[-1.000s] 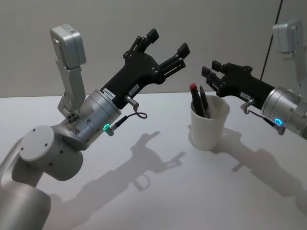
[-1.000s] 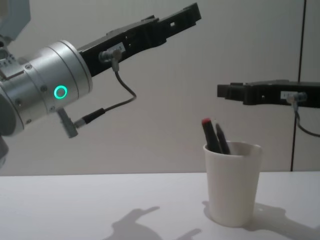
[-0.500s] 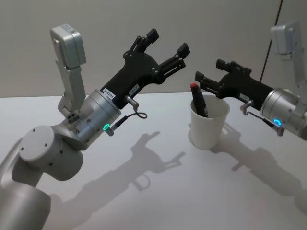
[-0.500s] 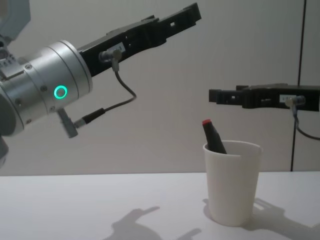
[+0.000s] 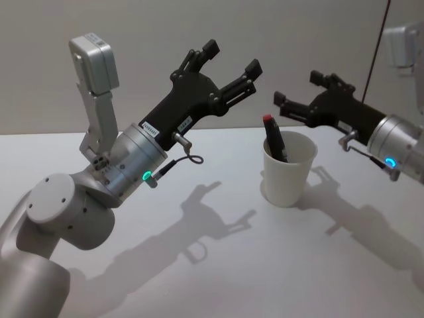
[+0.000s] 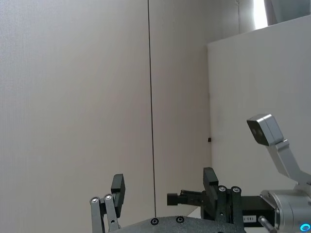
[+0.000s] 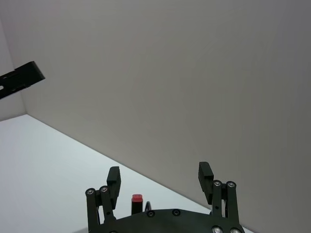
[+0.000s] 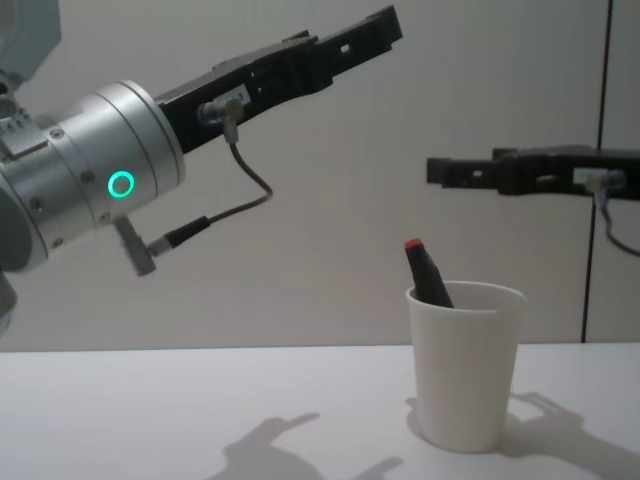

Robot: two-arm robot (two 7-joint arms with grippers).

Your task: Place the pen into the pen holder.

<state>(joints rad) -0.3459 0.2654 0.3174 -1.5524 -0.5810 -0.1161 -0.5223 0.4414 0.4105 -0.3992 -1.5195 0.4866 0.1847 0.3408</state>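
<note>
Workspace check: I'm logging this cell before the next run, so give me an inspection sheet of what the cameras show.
Surface: white table, bare apart from shadows.
Job's things: pen, red-capped, stands tilted inside the pen holder, a white paper cup, upright.
Clutter: nothing seen.
Grippers: left gripper raised high over the table, jaws open, empty; right gripper above and just behind the cup, jaws open, empty.
Cables: short cable looped at the left wrist.
Surroundings: plain wall behind.

wall point(image 5: 132, 40): plain grey, 12 o'clock | seam point(image 8: 604, 140): dark, vertical, 2 o'clock | table point(image 5: 218, 278): white, shadowed
</note>
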